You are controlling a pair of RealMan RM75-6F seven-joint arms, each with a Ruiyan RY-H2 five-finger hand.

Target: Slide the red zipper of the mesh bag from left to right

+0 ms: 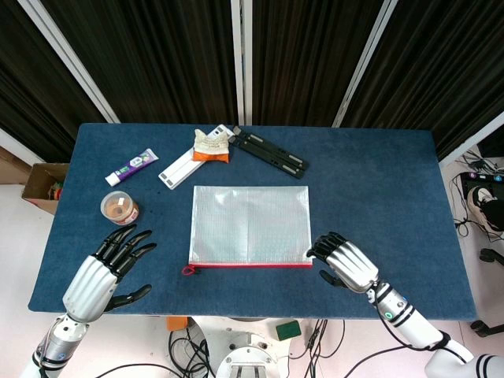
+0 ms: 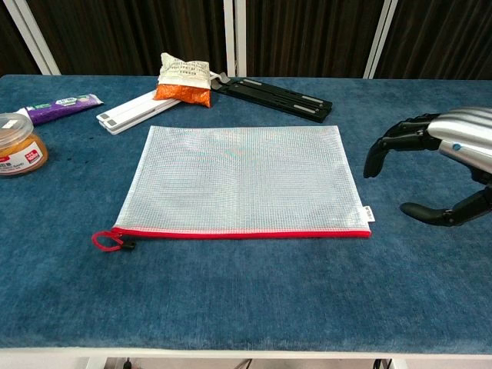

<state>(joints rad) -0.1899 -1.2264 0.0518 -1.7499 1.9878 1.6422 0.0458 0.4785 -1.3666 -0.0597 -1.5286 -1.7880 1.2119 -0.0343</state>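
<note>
The white mesh bag point(image 1: 250, 224) point(image 2: 242, 178) lies flat in the middle of the blue table. Its red zipper runs along the near edge, and the red pull loop point(image 1: 188, 270) point(image 2: 107, 241) sits at the left end. My left hand point(image 1: 106, 268) hovers open to the left of the bag, fingers spread, holding nothing; the chest view does not show it. At the bag's right near corner, my right hand point(image 1: 344, 262) point(image 2: 442, 157) stays open with fingers bent downward, just apart from the bag.
A small jar point(image 1: 120, 209) point(image 2: 17, 144) stands left of the bag. Behind it lie a purple tube point(image 1: 131, 167) point(image 2: 61, 107), a white bar point(image 1: 187, 163) point(image 2: 146, 110), an orange snack packet point(image 1: 211, 145) point(image 2: 184, 79) and a black bar point(image 1: 272, 153) point(image 2: 275, 96).
</note>
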